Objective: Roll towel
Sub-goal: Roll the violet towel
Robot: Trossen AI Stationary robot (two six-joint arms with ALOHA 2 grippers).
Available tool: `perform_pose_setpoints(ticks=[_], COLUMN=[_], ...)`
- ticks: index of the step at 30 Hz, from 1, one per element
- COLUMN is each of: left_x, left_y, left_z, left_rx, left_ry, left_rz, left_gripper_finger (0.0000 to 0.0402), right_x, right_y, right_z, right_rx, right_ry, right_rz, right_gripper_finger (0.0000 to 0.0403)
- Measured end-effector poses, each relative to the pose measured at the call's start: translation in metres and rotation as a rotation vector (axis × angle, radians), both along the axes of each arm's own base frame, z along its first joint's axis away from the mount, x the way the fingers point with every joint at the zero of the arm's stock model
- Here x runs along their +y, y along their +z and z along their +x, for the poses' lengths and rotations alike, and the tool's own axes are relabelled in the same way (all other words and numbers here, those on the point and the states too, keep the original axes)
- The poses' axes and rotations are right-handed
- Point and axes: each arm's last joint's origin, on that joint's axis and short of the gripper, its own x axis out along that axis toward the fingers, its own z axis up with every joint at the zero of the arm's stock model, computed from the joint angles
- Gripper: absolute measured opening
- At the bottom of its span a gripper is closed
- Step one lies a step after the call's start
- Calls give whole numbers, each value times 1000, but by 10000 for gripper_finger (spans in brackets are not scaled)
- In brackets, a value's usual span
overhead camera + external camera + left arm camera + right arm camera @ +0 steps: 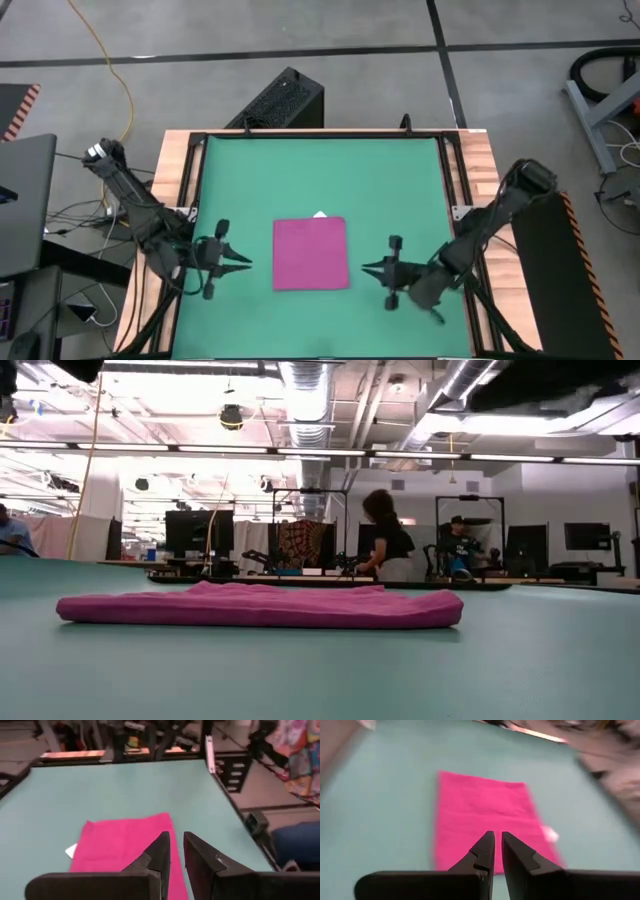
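Observation:
The magenta towel (311, 253) lies flat and folded on the green mat (320, 170), its small white tag (320, 214) at the far edge. It also shows in the low view (260, 607), the left wrist view (125, 842) and the right wrist view (485, 815). My left gripper (243, 264) hovers to the towel's left, fingers nearly shut, pointing at it and touching nothing. My right gripper (368, 267) hovers to the towel's right, fingers nearly shut, pointing at it and touching nothing.
The mat sits in a wooden-edged frame (180, 180). A black box (280, 100) stands on the floor beyond the far edge. In the low view, people (385, 545) stand in the room beyond the table. Bare mat lies all around the towel.

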Motion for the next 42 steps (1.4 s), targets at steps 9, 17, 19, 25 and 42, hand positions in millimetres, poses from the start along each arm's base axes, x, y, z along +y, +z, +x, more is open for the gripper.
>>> perform_pose_setpoints(ticks=[9, 17, 19, 25, 42], left_x=[-33, -52, -54, -56, -55], left_y=[-35, -73, -83, -104, -121], left_z=[13, 37, 43, 60, 60], left_rx=[82, 150, 169, 198, 278], left_ry=[-84, -67, -59, -53, -43], left_rz=[113, 209, 231, 249, 305], left_gripper_finger=[55, 111, 131, 186, 208], right_x=[-8, -4, -3, 5, 0], right_y=[-32, -39, -45, -62, -114], right_z=[2, 26, 33, 50, 78], right_rx=[-32, 24, 46, 82, 193], right_ry=[125, 223, 225, 279, 295], right_rz=[78, -19, -46, -113, -123], right_gripper_finger=[82, 212, 229, 233, 225])
